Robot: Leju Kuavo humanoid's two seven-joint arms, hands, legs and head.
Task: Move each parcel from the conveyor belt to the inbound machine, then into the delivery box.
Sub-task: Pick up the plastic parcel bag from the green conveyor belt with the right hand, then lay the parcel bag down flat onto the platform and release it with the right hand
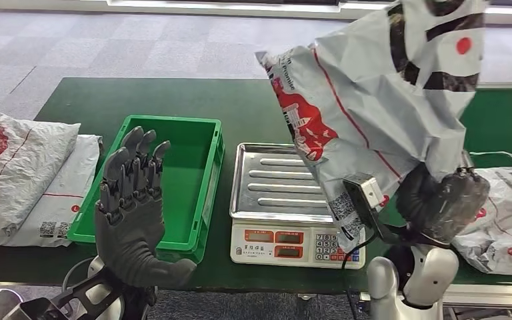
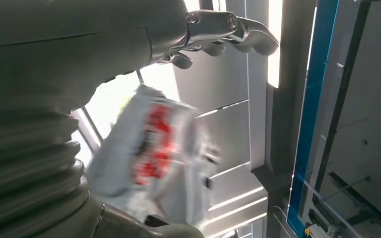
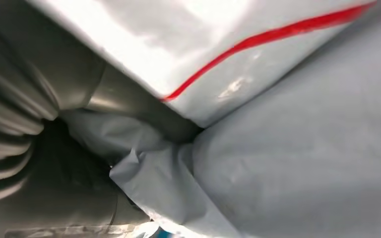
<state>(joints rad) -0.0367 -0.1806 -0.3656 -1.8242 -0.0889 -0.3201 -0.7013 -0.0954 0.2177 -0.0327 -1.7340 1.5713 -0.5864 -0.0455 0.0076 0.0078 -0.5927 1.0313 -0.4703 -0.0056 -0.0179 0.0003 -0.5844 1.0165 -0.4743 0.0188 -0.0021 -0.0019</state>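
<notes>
My right hand (image 1: 443, 203) grips a large grey parcel (image 1: 367, 100) with red and black print and holds it up high, tilted above the right side of the silver scale (image 1: 277, 183). The same parcel's grey film with a red stripe (image 3: 278, 99) lies right against the right wrist camera. It also appears blurred as a white and red parcel (image 2: 151, 158) in the left wrist view. My left hand (image 1: 132, 207) is raised in front of the green box (image 1: 210, 177), fingers pointing up, straight and apart, holding nothing. Another parcel (image 1: 507, 213) lies on the belt at the right.
Two grey parcels (image 1: 23, 180) lie on the green table left of the green box. The scale has a keypad and red displays (image 1: 287, 243) on its front. The table's near edge runs just before the scale. Grey carpet lies beyond the table.
</notes>
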